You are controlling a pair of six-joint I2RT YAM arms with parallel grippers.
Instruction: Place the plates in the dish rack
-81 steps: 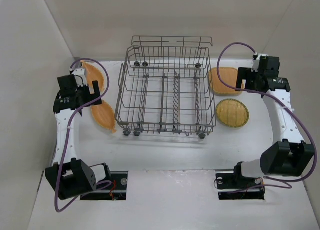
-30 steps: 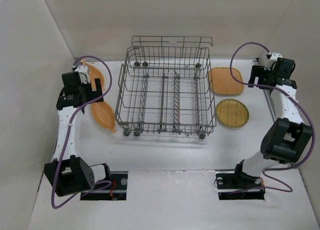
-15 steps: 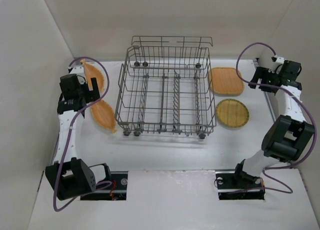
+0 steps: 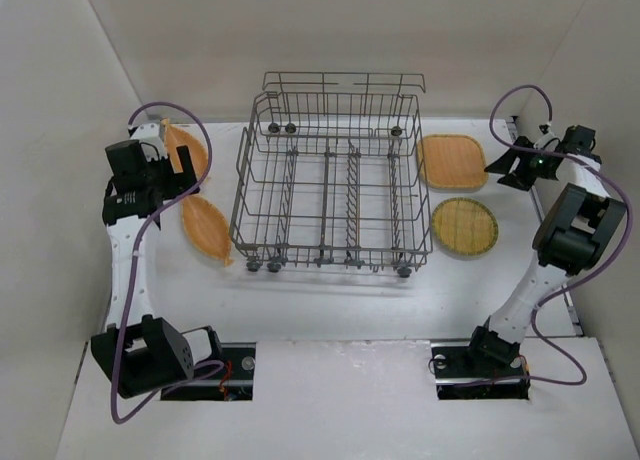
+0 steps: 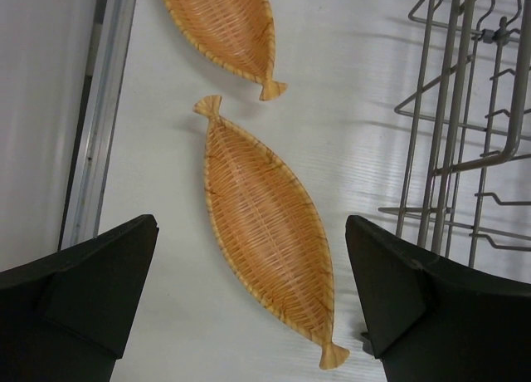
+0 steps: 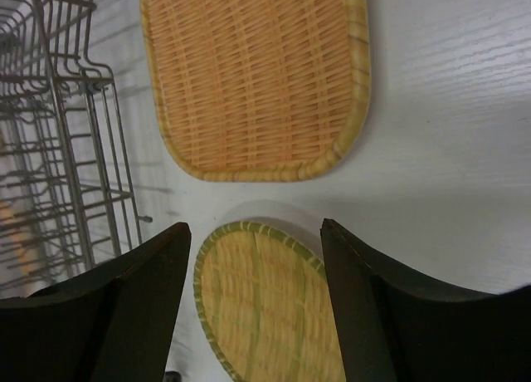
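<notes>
The grey wire dish rack (image 4: 330, 180) stands mid-table with no plates in it. Two leaf-shaped plates lie flat to its left, the near one (image 4: 207, 230) and the far one (image 4: 187, 150). A rounded-rectangular plate (image 4: 452, 162) and a round yellowish woven plate (image 4: 465, 226) lie flat to its right. My left gripper (image 4: 183, 173) is open and empty above the leaf plates; its wrist view shows the near leaf plate (image 5: 257, 191) between the fingers, and the far one (image 5: 220, 25). My right gripper (image 4: 507, 166) is open and empty, just right of the rectangular plate (image 6: 253, 75).
White enclosure walls stand close on the left, right and back. A metal rail (image 5: 99, 108) runs along the table's left edge. The rack's wire side shows in the left wrist view (image 5: 465, 108) and in the right wrist view (image 6: 58, 116).
The right arm has lowered its gripper beside the rectangular plate. The left arm has shifted slightly back. The plates have not moved.
</notes>
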